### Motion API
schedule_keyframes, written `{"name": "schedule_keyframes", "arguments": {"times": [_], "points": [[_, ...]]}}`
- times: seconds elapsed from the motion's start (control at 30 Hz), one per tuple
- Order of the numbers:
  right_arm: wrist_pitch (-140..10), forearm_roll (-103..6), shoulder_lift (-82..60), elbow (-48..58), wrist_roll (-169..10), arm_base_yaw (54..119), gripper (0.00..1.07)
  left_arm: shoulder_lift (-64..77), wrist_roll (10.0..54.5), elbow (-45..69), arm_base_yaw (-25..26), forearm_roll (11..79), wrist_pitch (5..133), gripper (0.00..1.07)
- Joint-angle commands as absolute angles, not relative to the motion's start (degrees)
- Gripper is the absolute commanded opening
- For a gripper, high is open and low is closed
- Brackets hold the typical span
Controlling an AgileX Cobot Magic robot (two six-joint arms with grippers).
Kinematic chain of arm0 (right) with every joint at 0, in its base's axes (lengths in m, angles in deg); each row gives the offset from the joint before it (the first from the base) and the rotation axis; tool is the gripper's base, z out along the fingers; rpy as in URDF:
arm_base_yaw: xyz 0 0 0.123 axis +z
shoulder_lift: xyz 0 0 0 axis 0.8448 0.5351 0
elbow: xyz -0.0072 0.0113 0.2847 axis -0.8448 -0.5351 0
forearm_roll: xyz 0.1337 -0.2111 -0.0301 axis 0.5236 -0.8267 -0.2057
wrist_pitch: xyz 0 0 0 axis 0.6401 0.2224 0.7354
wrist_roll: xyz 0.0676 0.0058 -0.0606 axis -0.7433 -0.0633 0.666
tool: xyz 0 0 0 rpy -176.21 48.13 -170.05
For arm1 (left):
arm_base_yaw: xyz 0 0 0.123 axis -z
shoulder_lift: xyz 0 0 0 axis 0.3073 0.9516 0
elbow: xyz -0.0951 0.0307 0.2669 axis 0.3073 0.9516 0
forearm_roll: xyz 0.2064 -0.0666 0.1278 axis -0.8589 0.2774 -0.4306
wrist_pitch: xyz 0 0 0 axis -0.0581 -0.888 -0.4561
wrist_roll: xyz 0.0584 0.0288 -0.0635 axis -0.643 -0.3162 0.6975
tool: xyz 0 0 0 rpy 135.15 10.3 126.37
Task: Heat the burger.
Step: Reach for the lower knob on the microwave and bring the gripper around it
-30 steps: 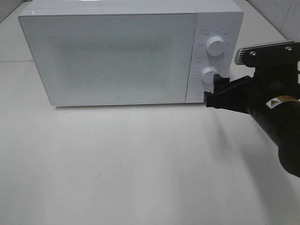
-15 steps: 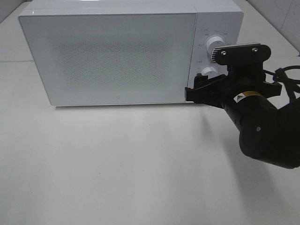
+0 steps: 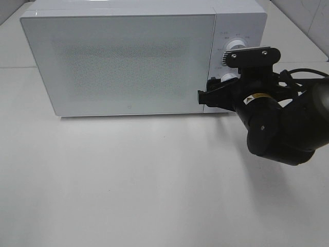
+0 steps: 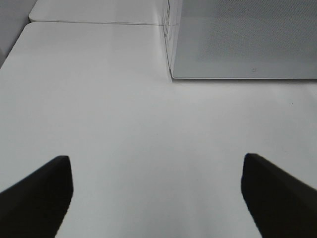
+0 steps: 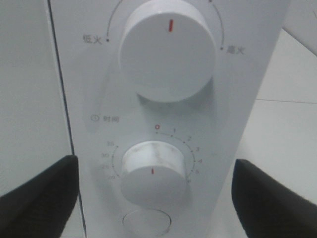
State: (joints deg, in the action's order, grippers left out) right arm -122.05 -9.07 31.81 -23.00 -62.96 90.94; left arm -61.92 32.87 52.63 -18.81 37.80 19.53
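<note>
The burger is out of view. The white microwave (image 3: 123,62) stands at the back of the table with its door closed. My right gripper (image 3: 208,92) is open, with its tips right at the control panel near the door's right edge. In the right wrist view its two dark fingers (image 5: 39,198) flank the lower timer knob (image 5: 153,171), under the upper power knob (image 5: 166,49), and touch neither. My left gripper (image 4: 157,196) is open with nothing in it, held back high above the bare table, out of the head camera's view.
A round push button (image 5: 147,222) sits under the timer knob. The white table (image 3: 128,180) stretches in front of the microwave. The right arm's black body (image 3: 280,128) hangs over the table's right side, cables trailing behind it.
The right arm has swung left and turned at the wrist, bringing its tips from the panel's right side to the door's edge. The jaws are as wide as before.
</note>
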Motion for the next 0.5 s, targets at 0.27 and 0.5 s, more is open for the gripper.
{"name": "schedule_keyframes", "arguments": {"times": [0.27, 0.5], "points": [[-120.9, -12.5, 34.2, -19.1, -64.6, 88.6, 0.76, -62.7, 33.0, 52.7, -18.9, 37.7, 19.4, 0.84], [-120.7, -13.8, 34.4, -18.8, -65.5, 87.8, 0.76, -62.7, 33.0, 52.7, -18.9, 37.7, 19.4, 0.84]]}}
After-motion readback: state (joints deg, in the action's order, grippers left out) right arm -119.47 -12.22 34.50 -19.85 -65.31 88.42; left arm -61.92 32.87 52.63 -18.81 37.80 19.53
